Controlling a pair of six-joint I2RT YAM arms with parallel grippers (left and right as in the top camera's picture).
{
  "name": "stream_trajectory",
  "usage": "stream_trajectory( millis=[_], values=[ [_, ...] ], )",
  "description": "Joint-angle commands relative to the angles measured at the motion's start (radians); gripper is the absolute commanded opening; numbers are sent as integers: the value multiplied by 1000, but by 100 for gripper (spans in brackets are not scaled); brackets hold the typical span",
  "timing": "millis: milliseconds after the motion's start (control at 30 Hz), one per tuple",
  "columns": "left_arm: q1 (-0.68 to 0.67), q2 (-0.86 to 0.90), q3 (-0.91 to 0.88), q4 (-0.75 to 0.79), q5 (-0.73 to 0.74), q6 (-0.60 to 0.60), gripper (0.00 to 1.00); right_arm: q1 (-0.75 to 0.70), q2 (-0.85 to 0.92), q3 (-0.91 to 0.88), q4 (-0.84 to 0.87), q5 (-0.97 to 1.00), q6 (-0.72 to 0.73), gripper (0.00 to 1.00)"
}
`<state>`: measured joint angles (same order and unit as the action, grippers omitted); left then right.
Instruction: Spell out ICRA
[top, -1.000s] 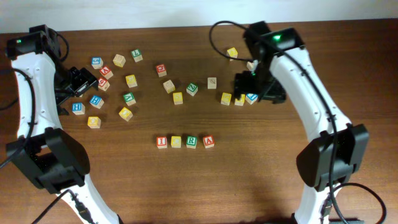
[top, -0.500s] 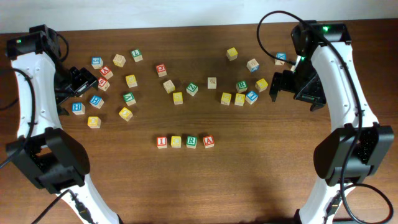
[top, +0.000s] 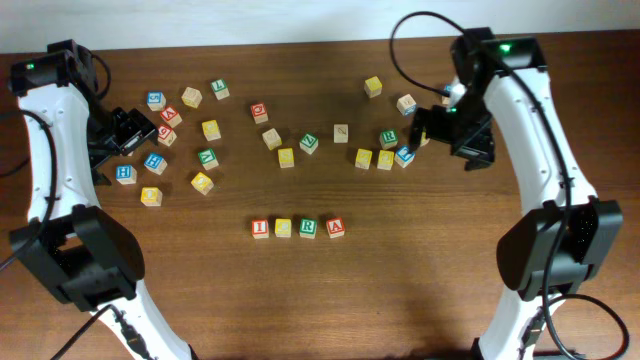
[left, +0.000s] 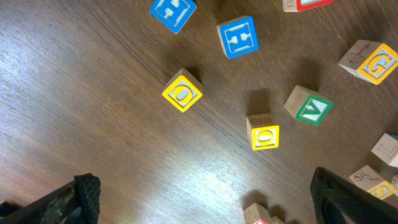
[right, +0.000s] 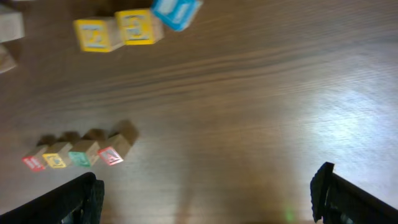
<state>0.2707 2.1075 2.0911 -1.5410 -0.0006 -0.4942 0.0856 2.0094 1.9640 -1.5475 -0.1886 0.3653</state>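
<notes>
The left arm (top: 45, 120) rises along the left side and bends at the top, with the left tool (top: 135, 132) turned inward and pointing down. The right arm (top: 535, 130) arcs up the right side, and the right tool (top: 422, 128) faces left. Both tools are spread wide and hold nothing. In each wrist view the dark fingers (left: 84, 199) show only at the lower corners.

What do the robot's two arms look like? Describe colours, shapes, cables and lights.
The left arm and right arm have smooth white curved links joined by bulky black joints. A small green light glows on the right arm's upper joint. A thin black cable loops off the right arm. The fingers are black.
</notes>
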Motion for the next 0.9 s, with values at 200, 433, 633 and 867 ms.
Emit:
stream_trajectory(
  millis=[200, 433, 633, 867],
  values=[
    [1, -13, 14, -2, 45, 1, 99, 65, -4, 2, 33, 16, 9, 98],
    [-140, -13, -16, -148, 282, 212, 90, 113, -4, -53, 90, 12, 63, 98],
    [-399, -13, -44, -69, 37, 212, 99, 147, -4, -125, 108, 13, 62, 98],
    [-504, -57, -45, -97, 56, 218, 99, 163, -36, -190, 138, 16, 59, 98]
  ],
)
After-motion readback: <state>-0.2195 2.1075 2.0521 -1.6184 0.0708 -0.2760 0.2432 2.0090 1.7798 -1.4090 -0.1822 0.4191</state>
